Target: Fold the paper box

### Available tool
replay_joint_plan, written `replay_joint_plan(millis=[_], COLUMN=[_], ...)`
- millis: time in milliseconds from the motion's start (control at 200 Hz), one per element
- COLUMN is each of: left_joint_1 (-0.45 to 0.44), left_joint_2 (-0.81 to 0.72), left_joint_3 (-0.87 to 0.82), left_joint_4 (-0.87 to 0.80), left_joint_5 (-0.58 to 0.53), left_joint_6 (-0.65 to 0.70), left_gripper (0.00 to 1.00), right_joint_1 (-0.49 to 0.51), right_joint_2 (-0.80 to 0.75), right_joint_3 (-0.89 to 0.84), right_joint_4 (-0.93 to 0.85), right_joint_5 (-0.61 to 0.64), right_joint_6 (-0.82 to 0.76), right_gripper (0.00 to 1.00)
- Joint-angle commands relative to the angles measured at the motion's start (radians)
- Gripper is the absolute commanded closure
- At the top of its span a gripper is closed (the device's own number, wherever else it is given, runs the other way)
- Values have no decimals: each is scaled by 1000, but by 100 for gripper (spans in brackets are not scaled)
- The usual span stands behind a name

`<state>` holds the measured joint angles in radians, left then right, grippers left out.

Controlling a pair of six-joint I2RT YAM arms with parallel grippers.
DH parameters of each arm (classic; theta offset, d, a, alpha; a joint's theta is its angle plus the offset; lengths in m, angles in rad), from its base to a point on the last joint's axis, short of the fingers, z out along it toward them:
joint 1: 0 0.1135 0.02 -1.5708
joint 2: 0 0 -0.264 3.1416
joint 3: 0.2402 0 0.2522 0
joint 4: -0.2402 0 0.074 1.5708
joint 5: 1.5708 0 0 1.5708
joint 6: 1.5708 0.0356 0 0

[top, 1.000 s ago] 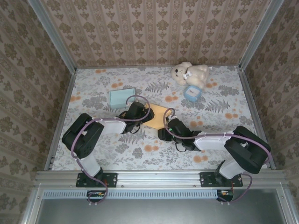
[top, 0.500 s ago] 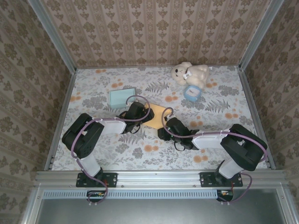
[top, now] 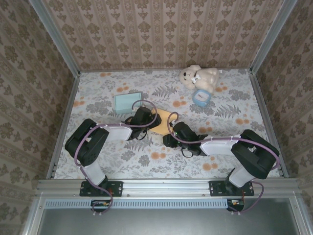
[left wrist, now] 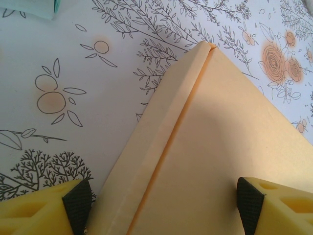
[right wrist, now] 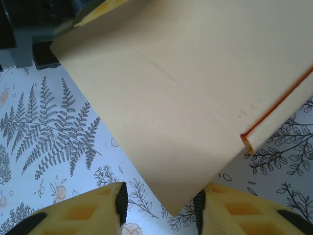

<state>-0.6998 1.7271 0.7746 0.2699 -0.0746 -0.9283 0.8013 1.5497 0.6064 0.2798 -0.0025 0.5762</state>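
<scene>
From above: yellow paper box (top: 165, 117) flat on the floral table (top: 98, 93), near the middle. Sits between the two arm ends, with the left gripper (top: 149, 120) at its left side and the right gripper (top: 167, 134) at its near corner.

Through the left wrist camera: left gripper (left wrist: 161, 208) with jaws wide apart, clamped on nothing. Straddles the left border of the paper box (left wrist: 210, 147), where a narrow flap lies folded over along a crease. Fingertip (left wrist: 78, 200) at picture left just off the sheet's edge, over the cloth; the other fingertip over the sheet itself. Touching the paper or not: cannot tell.

Through the right wrist camera: right gripper (right wrist: 159, 208) with jaws partly apart, nothing pinched. Has the near corner of the paper box (right wrist: 186, 88) pointing down into the gap between the pads. Bare cloth between the corner and the pad at picture left; pad at picture right just beside the sheet's edge, contact unclear. Orange-lined fold end at the sheet's right side.

Farther back: teal box beyond the left gripper, teddy bear (top: 198, 77) at far right, small blue tub (top: 200, 97) just in front of it, all well apart from the box.
</scene>
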Motion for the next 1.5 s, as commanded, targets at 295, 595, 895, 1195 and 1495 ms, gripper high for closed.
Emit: replay_joint_plan(millis=[295, 595, 895, 1195, 1495], left_joint_1=[-9, -9, -7, -4, -2], left_joint_2=[48, 47, 46, 47, 55], left_joint_3=[-31, -34, -40, -43, -43], left_joint_4=[-115, -112, -110, -110, -106], left_joint_5=[24, 24, 23, 21, 20], left_joint_6=[-6, -7, -3, 3, -1], left_gripper=[21, 21, 22, 22, 22], right_joint_1=[8, 3, 2, 2, 2], right_joint_2=[2, 30, 56, 36, -36], right_joint_3=[58, 64, 49, 25, 10], right_joint_4=[-71, -70, -33, 4, 18], right_joint_5=[93, 138, 183, 192, 114], right_joint_6=[-62, -86, -106, -106, -26], right_gripper=[57, 56, 57, 58, 49])
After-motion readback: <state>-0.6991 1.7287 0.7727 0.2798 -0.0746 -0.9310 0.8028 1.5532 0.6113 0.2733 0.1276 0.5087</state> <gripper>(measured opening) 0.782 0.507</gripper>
